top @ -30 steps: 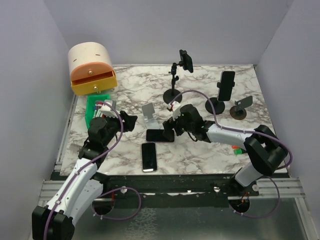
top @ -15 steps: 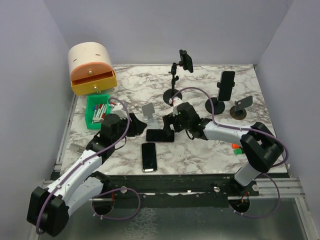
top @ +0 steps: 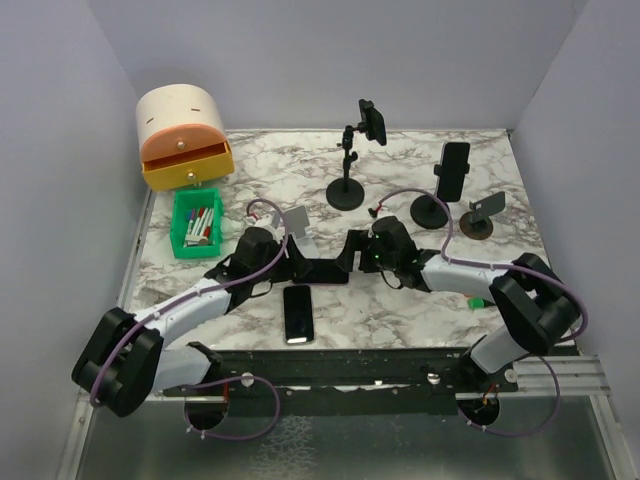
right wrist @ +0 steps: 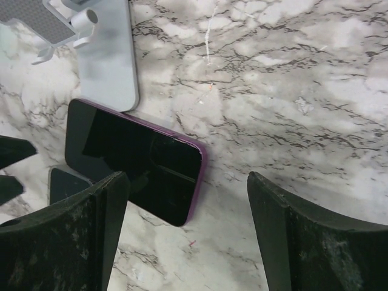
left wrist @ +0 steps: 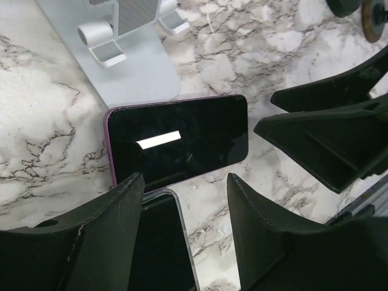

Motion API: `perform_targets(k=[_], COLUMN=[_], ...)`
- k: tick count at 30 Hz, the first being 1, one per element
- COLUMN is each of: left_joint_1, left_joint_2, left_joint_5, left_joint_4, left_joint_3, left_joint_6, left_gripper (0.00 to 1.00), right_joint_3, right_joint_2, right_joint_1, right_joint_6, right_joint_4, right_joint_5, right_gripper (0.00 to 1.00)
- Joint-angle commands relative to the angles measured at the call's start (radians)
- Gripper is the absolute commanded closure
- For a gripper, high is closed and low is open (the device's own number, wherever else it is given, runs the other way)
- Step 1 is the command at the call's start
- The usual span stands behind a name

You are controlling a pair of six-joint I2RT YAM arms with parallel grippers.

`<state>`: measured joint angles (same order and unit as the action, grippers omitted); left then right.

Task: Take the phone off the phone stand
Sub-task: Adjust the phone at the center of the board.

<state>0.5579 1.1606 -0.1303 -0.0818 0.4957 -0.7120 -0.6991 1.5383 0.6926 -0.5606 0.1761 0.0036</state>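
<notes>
No legible text, brand, number or sign in any view. The dark screen of the purple-edged phone (left wrist: 179, 139), flat on the desk (left wrist: 254, 54), shows only a white glare bar. The second phone (top: 298, 313), nearer, has a blank screen too.

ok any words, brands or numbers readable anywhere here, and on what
no readable text in any view
purple-edged black phone lying flat: dark screen, only a white reflected bar
silver metal phone stand: no marking shows
coloured markers in the green plastic bin: any print too small to read
</notes>
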Motion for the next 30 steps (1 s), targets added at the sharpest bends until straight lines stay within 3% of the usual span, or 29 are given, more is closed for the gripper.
perform_targets(k=[1,15,22,30], left_joint_1=[0.002,0.002,0.002,0.002], left_joint_2=[0.079,0.106,0.161,0.230], left_joint_5=[0.024,0.149,0.132,0.067], left_joint_4=[-0.056,-0.021,-0.059,-0.127], left_joint_3=[0.031,0.030,0.031,0.016], left_joint_6=[-0.004,0.019,0.014,-0.017], left_gripper=[0.41,0.36,0.35,0.35], right_joint_3=[0.014,0.037,0.049,0.059], right_joint_2=[0.042,0.098,0.117,0.135], right_joint_1=[0.000,-0.002,-0.002,-0.002], right_joint_6=[-0.112,-0.172,-0.191,-0.206], right_joint_4=[0.074,0.094,0.109,0.134], right_joint_5=[-0.053,-0.050,-0.069,-0.096], right_gripper=[0.18,0.21,0.22,0.35])
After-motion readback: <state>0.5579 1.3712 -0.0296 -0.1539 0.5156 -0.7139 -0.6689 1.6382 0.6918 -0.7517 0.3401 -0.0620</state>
